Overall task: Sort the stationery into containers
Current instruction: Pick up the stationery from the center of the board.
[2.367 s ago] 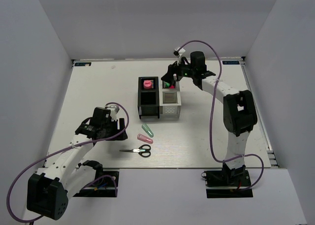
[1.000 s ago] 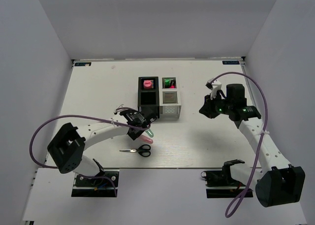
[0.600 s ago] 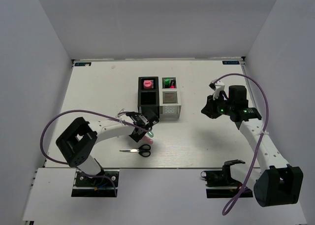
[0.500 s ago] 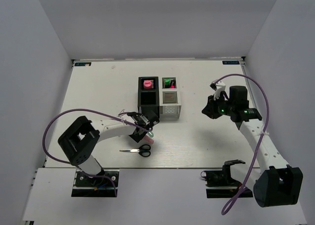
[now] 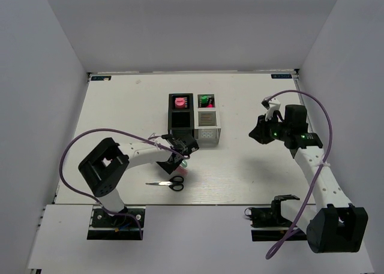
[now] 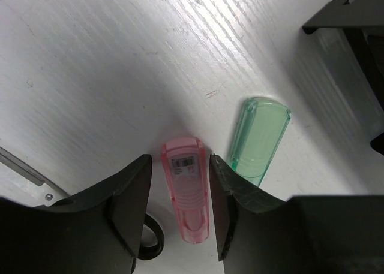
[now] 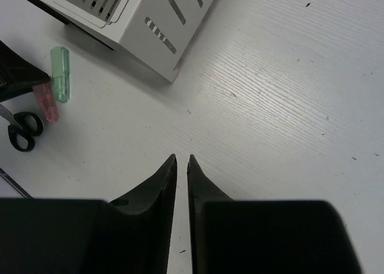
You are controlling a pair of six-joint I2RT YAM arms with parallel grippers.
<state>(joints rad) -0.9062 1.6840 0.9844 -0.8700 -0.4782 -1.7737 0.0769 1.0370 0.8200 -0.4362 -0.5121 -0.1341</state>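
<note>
Left claw [image 6: 180, 163] is down at the table with its two dark fingers [image 6: 129, 196] spread to either side of a translucent pink capsule-shaped piece [image 6: 187, 196]. It is unclenched: a thin gap shows on one side, and the other finger is very close to or just touching the piece. The pink piece lies flat, has ribbed moulding at its lower end and carries a small white barcode label near its rounded top.

Just beside it, clear of the fingers, lies a pale green translucent capsule-shaped piece [image 6: 259, 142], tilted slightly away. A loop of the black-handled scissors [image 6: 150, 241] peeks out beneath the left finger; from above they lie flat on the white wood-grain table [image 5: 120, 118], just in front of the claw.

Behind the capsules stands the cluster of slatted square boxes. The rear black box [image 5: 180, 109] holds an upright pink cylinder tube [image 5: 179, 102]. The rear white box [image 5: 214, 106] holds highlighters [image 5: 206, 100] showing green and pink caps.

Right claw [image 7: 182, 160] hangs above bare table well to the right of the boxes, its fingers drawn together to a sliver and gripping nothing.
</note>
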